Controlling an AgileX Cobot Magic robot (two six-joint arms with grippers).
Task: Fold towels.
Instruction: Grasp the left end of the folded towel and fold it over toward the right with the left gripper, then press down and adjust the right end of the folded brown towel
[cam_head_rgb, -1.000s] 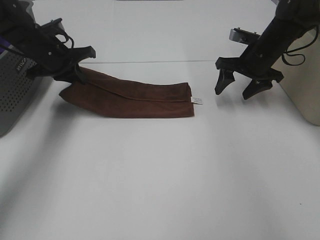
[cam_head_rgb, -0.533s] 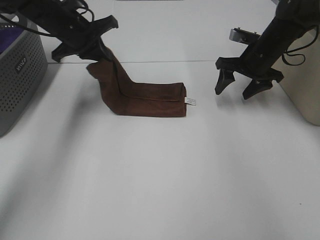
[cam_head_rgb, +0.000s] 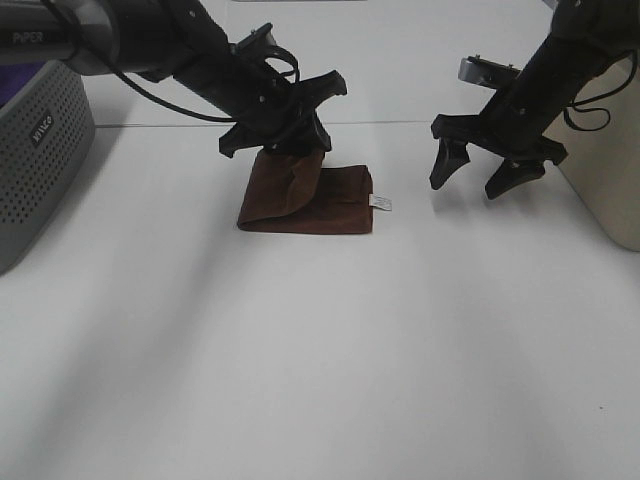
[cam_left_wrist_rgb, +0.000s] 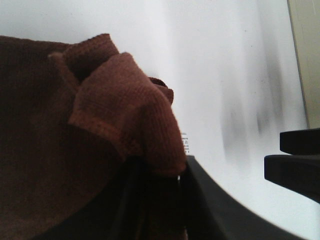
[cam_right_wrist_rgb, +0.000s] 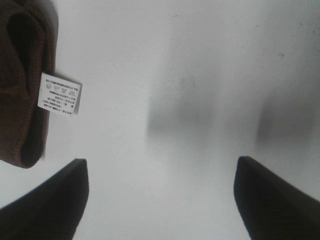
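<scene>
The towel (cam_head_rgb: 325, 203) is a dark reddish-brown cloth lying folded at the middle back of the white table, its white tag (cam_head_rgb: 380, 204) at the right end. My left gripper (cam_head_rgb: 291, 150) reaches across above the towel's left part, opening beside a raised flap of it. In the left wrist view the raised flap of the towel (cam_left_wrist_rgb: 120, 105) stands clear of the dark fingers (cam_left_wrist_rgb: 210, 200). My right gripper (cam_head_rgb: 487, 180) hangs open just right of the towel, holding nothing. The right wrist view shows the towel's end (cam_right_wrist_rgb: 20, 75) and tag (cam_right_wrist_rgb: 59, 94) beside the open right gripper (cam_right_wrist_rgb: 161, 167).
A grey perforated basket (cam_head_rgb: 35, 160) stands at the left edge of the table. A beige container (cam_head_rgb: 610, 170) stands at the right edge, behind the right arm. The white table (cam_head_rgb: 320, 350) stretches forward to the near edge.
My left gripper has carried the towel's left end up and over to the right, folding the long strip into a short stack. The right gripper has stayed still.
</scene>
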